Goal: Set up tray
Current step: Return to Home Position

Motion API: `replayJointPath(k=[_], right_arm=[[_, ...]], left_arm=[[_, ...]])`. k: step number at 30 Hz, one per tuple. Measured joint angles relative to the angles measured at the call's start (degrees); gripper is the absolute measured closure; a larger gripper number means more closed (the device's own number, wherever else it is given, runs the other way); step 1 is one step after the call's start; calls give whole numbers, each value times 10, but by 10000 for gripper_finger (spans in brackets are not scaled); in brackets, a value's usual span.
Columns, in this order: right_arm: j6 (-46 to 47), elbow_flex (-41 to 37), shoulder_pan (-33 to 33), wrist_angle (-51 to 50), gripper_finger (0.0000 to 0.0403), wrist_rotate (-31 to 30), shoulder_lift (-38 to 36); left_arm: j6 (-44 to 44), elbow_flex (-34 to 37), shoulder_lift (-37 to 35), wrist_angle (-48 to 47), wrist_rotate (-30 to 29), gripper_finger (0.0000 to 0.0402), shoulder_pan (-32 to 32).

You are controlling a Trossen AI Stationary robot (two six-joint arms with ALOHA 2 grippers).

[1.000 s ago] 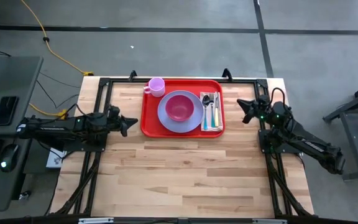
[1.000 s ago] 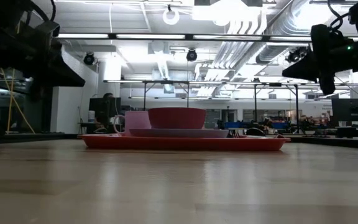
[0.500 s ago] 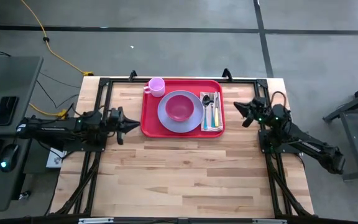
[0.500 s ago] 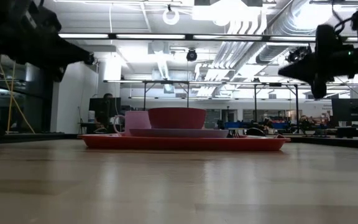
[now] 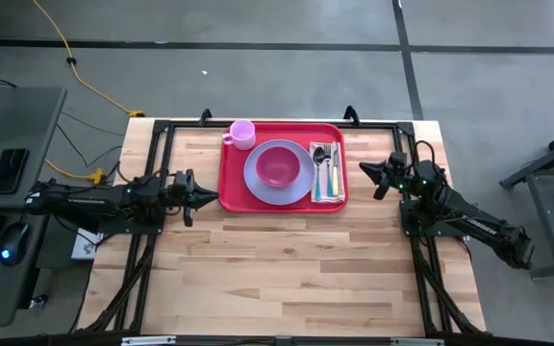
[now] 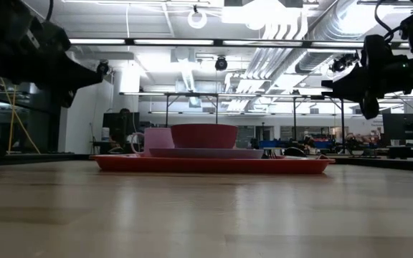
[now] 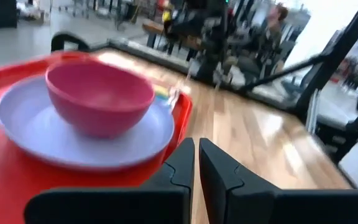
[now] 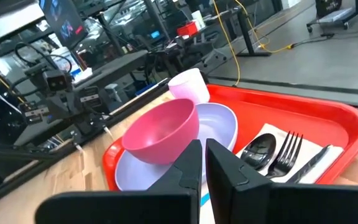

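Both left pincer [image 5: 214, 198] and right pincer [image 5: 364, 170] nearer tray [image 5: 231, 179] now

I note open worktop [image 5: 287, 279] across the whole near half; only the loaded tray [image 5: 229, 185] blocks the far middle.

On the counter [image 5: 287, 279], the tray [image 5: 231, 197] (plate [image 5: 258, 185] and bowl [image 5: 278, 166] aboard) lies between left claw [image 5: 211, 197] and right claw [image 5: 365, 172].
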State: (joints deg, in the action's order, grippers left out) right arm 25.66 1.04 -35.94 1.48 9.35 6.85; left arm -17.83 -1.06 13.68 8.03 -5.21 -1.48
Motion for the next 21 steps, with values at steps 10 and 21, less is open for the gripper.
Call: replayJointPath(k=[10,21], right_arm=[[-40,0,0,-1,402,1,0],[-23,0,0,-2,402,1,0]], left_arm=[[0,0,1,-11,14,346,0],[0,0,1,-22,12,346,0]])
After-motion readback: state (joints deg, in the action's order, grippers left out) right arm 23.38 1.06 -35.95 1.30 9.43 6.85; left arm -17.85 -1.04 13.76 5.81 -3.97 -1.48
